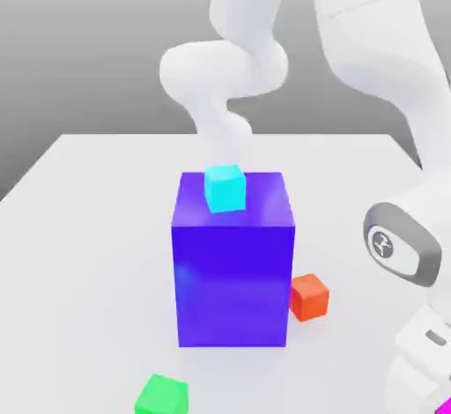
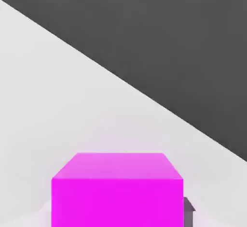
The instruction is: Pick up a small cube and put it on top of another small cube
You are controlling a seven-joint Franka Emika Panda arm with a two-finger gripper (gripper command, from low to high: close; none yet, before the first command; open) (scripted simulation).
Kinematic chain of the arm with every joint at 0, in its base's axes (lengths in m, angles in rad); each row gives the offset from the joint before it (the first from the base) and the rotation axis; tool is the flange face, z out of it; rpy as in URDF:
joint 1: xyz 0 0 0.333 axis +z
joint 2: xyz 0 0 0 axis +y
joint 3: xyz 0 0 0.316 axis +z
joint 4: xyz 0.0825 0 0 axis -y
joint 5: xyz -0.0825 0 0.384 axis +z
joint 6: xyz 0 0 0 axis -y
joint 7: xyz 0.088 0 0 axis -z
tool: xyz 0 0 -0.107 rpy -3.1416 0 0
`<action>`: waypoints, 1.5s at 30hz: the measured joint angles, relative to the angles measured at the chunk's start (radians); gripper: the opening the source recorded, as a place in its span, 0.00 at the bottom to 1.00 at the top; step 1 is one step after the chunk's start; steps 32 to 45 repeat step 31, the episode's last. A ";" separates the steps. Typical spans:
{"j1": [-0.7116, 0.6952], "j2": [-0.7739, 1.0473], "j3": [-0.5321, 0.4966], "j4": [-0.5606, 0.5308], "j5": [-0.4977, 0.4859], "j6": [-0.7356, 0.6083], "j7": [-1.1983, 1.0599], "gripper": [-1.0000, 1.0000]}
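Fingers look clamped tight on the magenta cube. Cyan cube sits on the big blue block, red cube just beside it, green cube nearby.

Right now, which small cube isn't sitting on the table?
The cyan cube: it sits on top of the big blue block. The red cube and green cube rest on the table.

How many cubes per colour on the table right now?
Cyan cube: 1, on top of the big blue block
Red cube: 1
Green cube: 1
Magenta cube: 1
Big blue block: 1
Total: 5
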 joint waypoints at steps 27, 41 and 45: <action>-0.511 -0.279 -0.132 -0.248 0.160 -0.025 -0.766 0.00; -0.513 -0.258 -0.130 -0.248 0.160 -0.005 -0.767 1.00; -0.513 -0.258 -0.130 -0.248 0.160 -0.005 -0.767 1.00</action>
